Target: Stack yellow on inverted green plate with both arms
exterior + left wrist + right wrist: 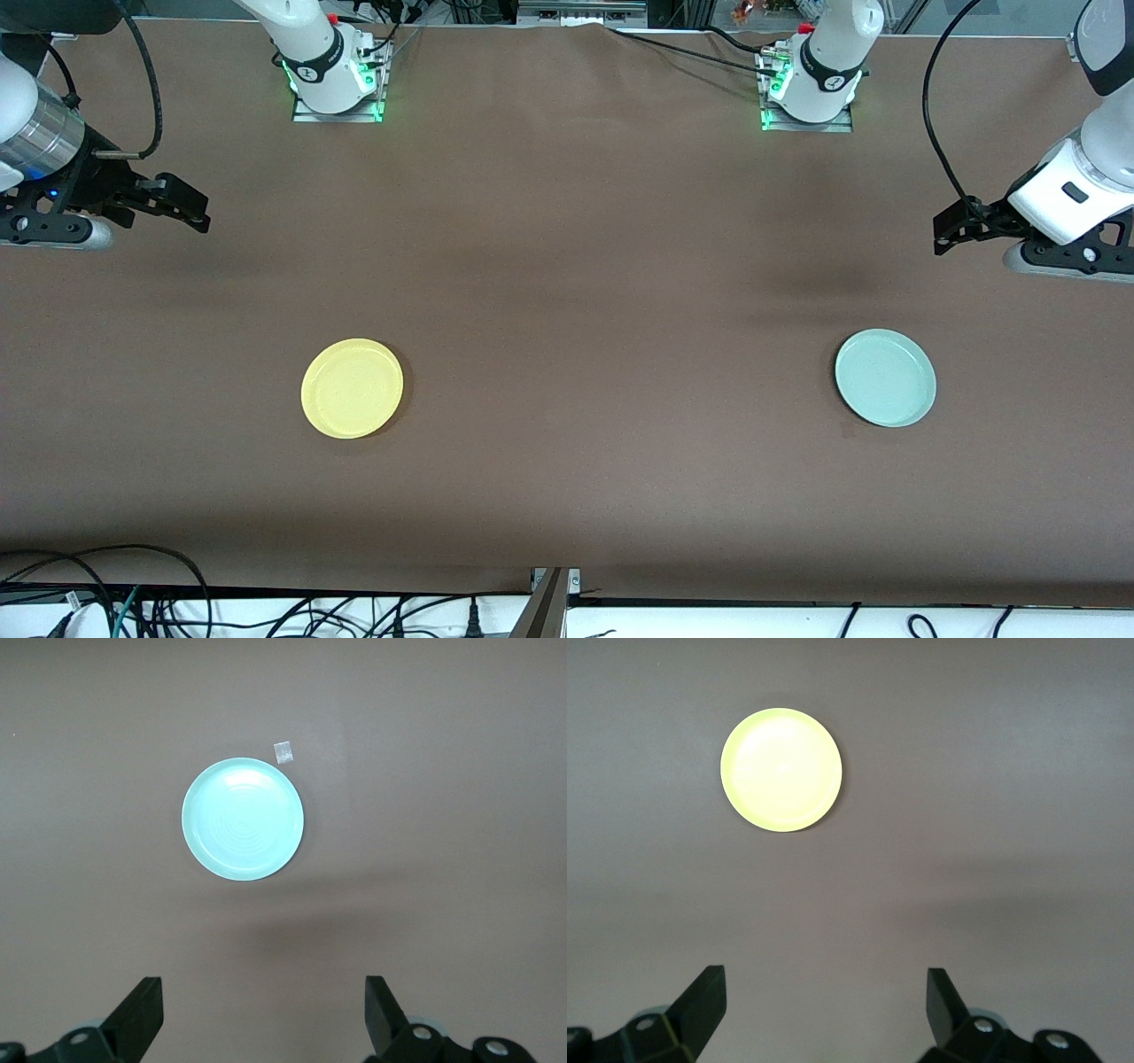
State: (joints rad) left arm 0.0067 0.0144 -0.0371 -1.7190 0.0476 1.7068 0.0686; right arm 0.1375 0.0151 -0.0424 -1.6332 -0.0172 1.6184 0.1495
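The yellow plate (352, 388) (780, 769) lies flat on the brown table toward the right arm's end. The pale green plate (885, 377) (243, 819) lies flat toward the left arm's end, its hollow side with faint rings facing up. The two plates are far apart. My right gripper (197, 208) (826, 983) hangs open and empty above bare table, well off the yellow plate. My left gripper (941, 237) (263, 992) hangs open and empty above bare table, short of the green plate.
A small white square of tape (285, 753) lies on the table just beside the green plate. The arm bases (337, 84) (808, 93) stand along the table's edge farthest from the front camera. Loose cables (133, 602) run below the nearest edge.
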